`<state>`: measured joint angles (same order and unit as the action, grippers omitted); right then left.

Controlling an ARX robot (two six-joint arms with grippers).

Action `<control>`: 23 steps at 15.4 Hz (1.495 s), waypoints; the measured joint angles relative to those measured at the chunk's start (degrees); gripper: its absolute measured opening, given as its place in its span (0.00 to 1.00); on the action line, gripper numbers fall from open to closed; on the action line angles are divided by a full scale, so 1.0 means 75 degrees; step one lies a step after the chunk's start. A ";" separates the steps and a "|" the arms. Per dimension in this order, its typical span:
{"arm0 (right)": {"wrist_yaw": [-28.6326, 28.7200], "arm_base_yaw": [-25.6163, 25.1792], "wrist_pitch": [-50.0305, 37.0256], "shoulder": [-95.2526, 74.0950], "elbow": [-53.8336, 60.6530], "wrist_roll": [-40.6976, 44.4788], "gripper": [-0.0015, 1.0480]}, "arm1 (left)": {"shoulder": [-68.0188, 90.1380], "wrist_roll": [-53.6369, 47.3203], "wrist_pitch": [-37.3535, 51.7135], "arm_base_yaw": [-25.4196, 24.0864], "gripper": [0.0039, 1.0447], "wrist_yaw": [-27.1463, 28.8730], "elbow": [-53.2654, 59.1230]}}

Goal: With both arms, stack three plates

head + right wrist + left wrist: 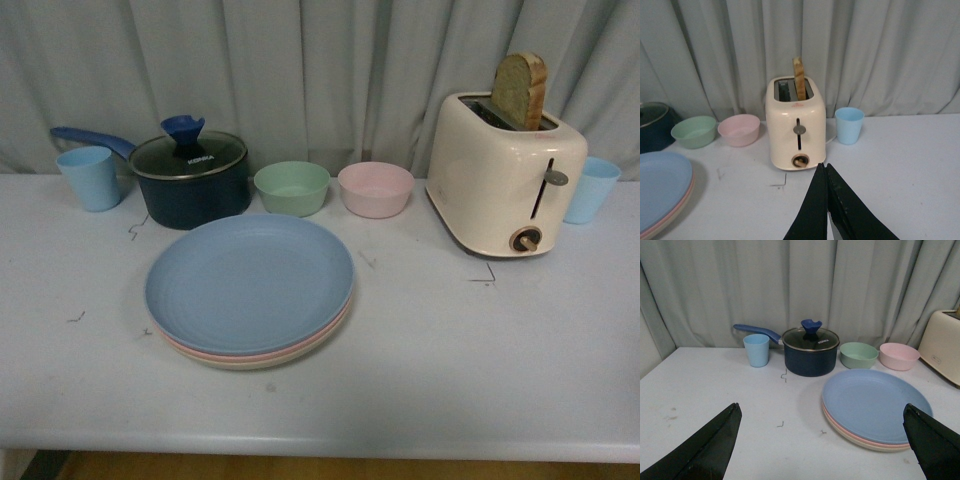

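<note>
Three plates sit stacked near the counter (pixel 520 360) front edge — blue plate (pixel 250 280) on top, pink plate (pixel 195 350) under it, beige plate (pixel 255 364) lowest — while the left claw (pixel 822 440) gapes wide, empty, and the right claw (pixel 826 200) is pressed closed, holding nothing.

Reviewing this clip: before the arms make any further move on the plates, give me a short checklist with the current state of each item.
1. All three plates in one pile: ok. The blue plate lies on top, the pink plate under it, the beige plate at the bottom.
2. Pile sits evenly, edges lined up: ok.
3. Left hand empty and clear of the pile: ok, fingers wide apart, nothing between them.
4. Right hand empty: ok, closed on nothing, over bare table in front of the toaster.
5. Green bowl and pink bowl apart from the pile: ok.
6. Pot touching the pile: cannot tell, very close.
</note>
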<state>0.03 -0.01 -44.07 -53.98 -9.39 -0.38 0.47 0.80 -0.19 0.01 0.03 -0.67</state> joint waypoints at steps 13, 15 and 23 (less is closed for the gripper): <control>0.0000 0.0000 0.1515 0.2725 0.1163 0.0003 0.02 | 0.0000 0.0000 -0.0003 0.0000 0.94 0.0000 0.0000; -0.0003 0.0000 0.2101 0.3416 0.1163 0.0003 0.02 | 0.0000 0.0000 0.0000 0.0000 0.94 0.0000 0.0000; -0.0003 0.0000 0.3923 0.5246 0.1166 0.0003 0.02 | 0.0000 0.0000 0.0000 0.0000 0.94 0.0000 0.0000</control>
<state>0.01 -0.01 -14.66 -14.63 -0.64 -0.36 0.47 0.80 -0.19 0.01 0.03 -0.67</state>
